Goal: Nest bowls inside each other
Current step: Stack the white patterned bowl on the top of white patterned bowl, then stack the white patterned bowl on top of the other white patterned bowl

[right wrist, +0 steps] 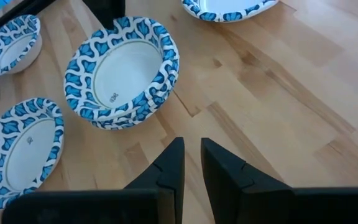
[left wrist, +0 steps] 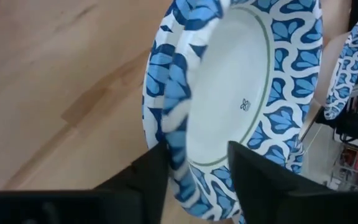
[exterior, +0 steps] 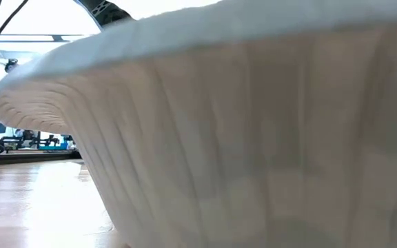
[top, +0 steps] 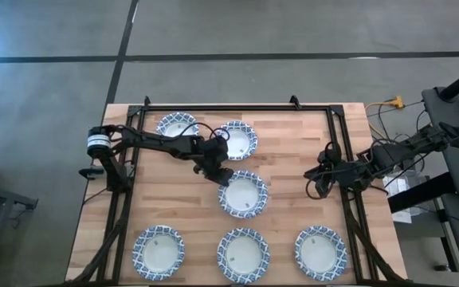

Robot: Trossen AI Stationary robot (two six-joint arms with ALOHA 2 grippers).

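Note:
Six bowl places show in the high view. Two single bowls (top: 177, 125) (top: 236, 139) sit at the far side and three (top: 158, 249) (top: 243, 251) (top: 320, 251) along the near edge. At the centre is a nested stack (top: 242, 194), its layered rims plain in the right wrist view (right wrist: 123, 71). My left gripper (top: 217, 173) slants down at the stack's far-left rim, open, one finger outside the rim and one over the white inside (left wrist: 194, 155). My right gripper (top: 319, 185) hangs at the table's right side, clear of every bowl, with a narrow gap between its fingers (right wrist: 191, 146). My left gripper stands open astride the top bowl's rim (left wrist: 178, 155), slanting down from the table's far left. The outer finger (left wrist: 154, 177) lies right beside the patterned rim; whether it touches, I cannot tell. The stack rests on the table.
A black frame rail (top: 237, 107) runs round the tabletop, with cables at the right edge (top: 389, 108). Bare wood (top: 289, 167) lies between the centre stack and my right gripper. One bowl's ribbed white outside (exterior: 253, 138) fills the low view.

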